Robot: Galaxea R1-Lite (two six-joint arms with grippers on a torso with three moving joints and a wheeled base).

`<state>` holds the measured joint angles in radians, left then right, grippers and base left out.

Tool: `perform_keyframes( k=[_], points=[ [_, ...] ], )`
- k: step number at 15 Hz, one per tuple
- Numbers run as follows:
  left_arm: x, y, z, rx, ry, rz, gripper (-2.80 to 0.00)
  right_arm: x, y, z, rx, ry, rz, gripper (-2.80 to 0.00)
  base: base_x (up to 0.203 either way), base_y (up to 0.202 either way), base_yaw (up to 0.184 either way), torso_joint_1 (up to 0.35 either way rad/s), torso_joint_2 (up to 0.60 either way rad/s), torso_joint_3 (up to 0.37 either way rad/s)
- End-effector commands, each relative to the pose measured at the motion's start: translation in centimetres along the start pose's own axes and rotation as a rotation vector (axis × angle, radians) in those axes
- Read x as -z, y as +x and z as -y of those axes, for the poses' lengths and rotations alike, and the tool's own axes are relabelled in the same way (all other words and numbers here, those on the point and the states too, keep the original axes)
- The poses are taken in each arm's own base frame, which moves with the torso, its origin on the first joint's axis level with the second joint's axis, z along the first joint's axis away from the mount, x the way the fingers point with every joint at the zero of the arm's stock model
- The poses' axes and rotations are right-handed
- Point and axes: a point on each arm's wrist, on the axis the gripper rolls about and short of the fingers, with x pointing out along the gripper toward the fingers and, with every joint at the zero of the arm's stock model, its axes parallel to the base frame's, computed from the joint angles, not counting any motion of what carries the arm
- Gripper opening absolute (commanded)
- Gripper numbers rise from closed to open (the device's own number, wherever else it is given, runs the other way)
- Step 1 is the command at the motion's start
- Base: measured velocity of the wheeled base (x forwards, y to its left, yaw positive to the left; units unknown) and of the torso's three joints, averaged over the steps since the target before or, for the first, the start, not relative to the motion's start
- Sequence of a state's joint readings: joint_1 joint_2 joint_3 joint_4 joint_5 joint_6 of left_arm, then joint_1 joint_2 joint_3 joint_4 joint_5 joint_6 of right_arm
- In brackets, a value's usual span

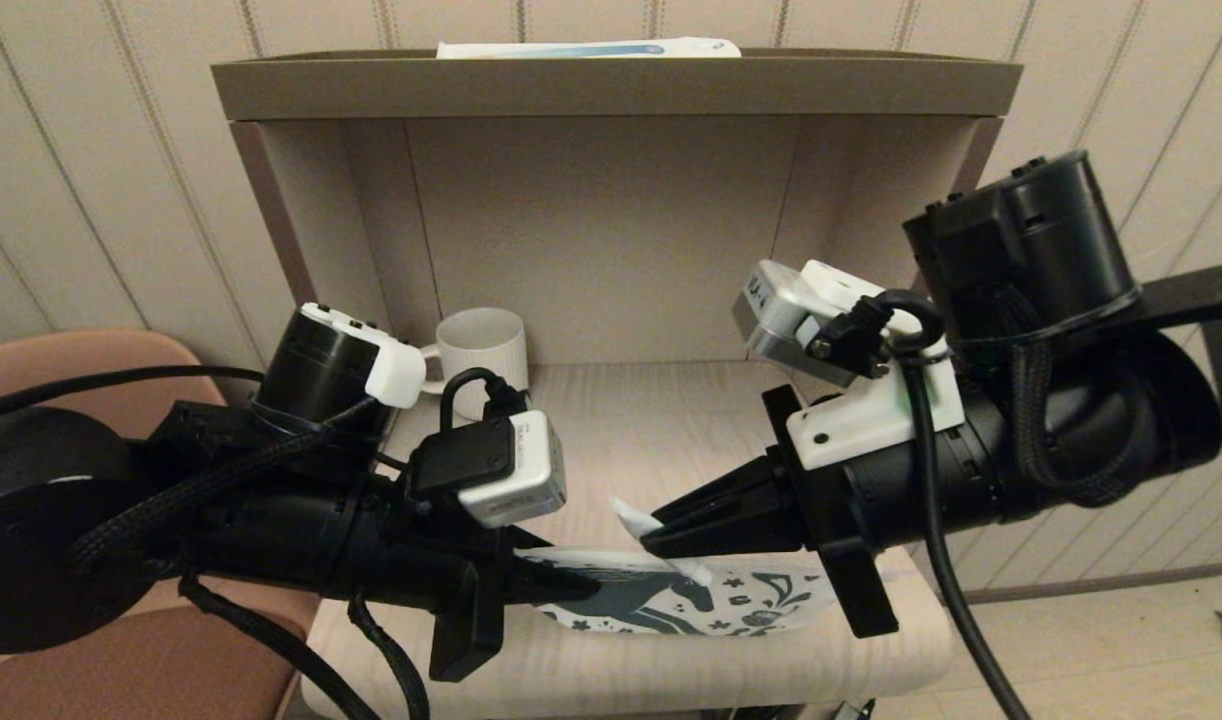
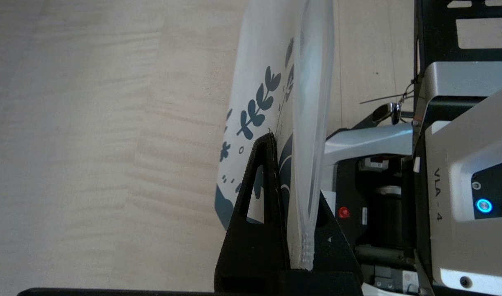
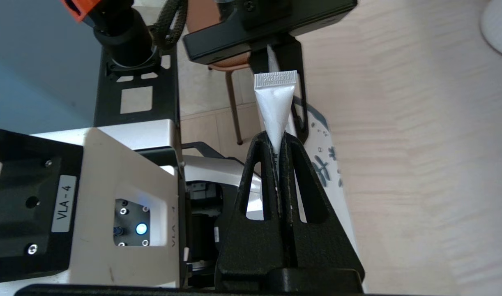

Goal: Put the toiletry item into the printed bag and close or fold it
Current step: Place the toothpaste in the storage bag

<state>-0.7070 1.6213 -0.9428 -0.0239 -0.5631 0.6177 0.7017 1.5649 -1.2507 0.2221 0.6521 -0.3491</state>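
Observation:
The printed bag (image 1: pixel 731 600), white with a dark teal horse and leaf motifs, is held upright just above the front of the table. My left gripper (image 1: pixel 549 583) is shut on its left end; in the left wrist view the bag (image 2: pixel 255 82) runs edge-on out from between the jaws of that gripper (image 2: pixel 294 172). My right gripper (image 1: pixel 659 540) is shut on the toiletry item (image 1: pixel 633 518), a tiny white tube held just over the bag's upper edge. In the right wrist view the toiletry item (image 3: pixel 275 102) sticks out of that gripper (image 3: pixel 280 142), crimped end outward, with the bag (image 3: pixel 331 164) beyond it.
A cream ribbed mug (image 1: pixel 483 345) stands at the back left of the light wooden table (image 1: pixel 671 420), inside a beige shelf alcove. A long white-and-blue box (image 1: pixel 591 47) lies on top of the shelf (image 1: pixel 611 90). A brown chair (image 1: pixel 61 370) stands to the left.

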Motion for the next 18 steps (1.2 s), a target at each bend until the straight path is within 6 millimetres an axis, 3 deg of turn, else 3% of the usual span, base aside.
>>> perform_keyframes(
  k=[1,18],
  points=[
    [0.1,0.1,0.0,0.006,0.002,0.0,-2.8,0.1,0.2,-0.3,-0.015,-0.002,-0.004,-2.8,0.0,0.0,0.0,0.0,0.0,0.0],
    [0.1,0.0,0.1,0.01,0.006,0.005,-2.8,0.2,1.6,1.5,0.012,-0.019,0.019,-2.8,0.0,0.0,0.0,0.0,0.0,0.0]
  ],
)
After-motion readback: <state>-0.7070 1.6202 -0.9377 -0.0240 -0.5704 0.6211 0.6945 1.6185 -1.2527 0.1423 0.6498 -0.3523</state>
